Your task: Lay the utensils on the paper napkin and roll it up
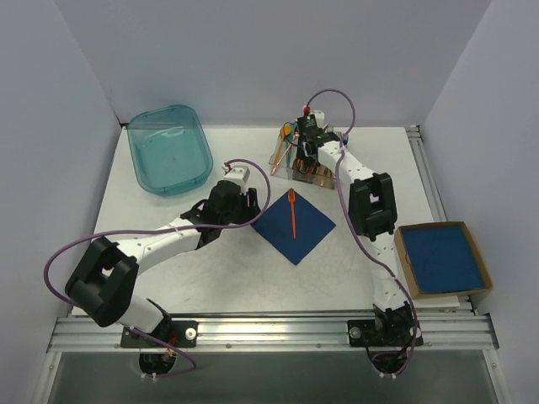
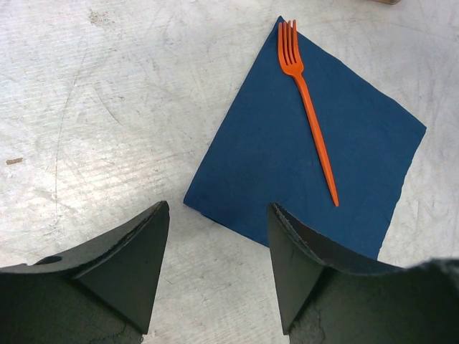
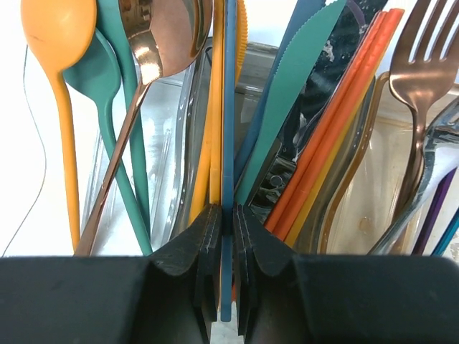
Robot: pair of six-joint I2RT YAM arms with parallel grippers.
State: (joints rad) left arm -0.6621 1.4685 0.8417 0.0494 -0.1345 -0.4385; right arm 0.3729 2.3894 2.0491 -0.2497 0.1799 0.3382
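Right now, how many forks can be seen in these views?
2. An orange fork lies on the blue napkin; a copper fork stands in the cutlery holder. Others may be hidden among the cutlery.

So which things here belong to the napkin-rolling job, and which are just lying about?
Job: dark blue napkin, orange fork lying on it, cutlery holder that supplies more pieces.
Lying about: teal plastic bin, cardboard box holding blue sheets.

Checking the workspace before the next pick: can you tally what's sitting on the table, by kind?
Spread napkin: 1
Orange fork, lying on the napkin: 1
Teal tub: 1
Cardboard box: 1
Cutlery holder: 1
Total: 5
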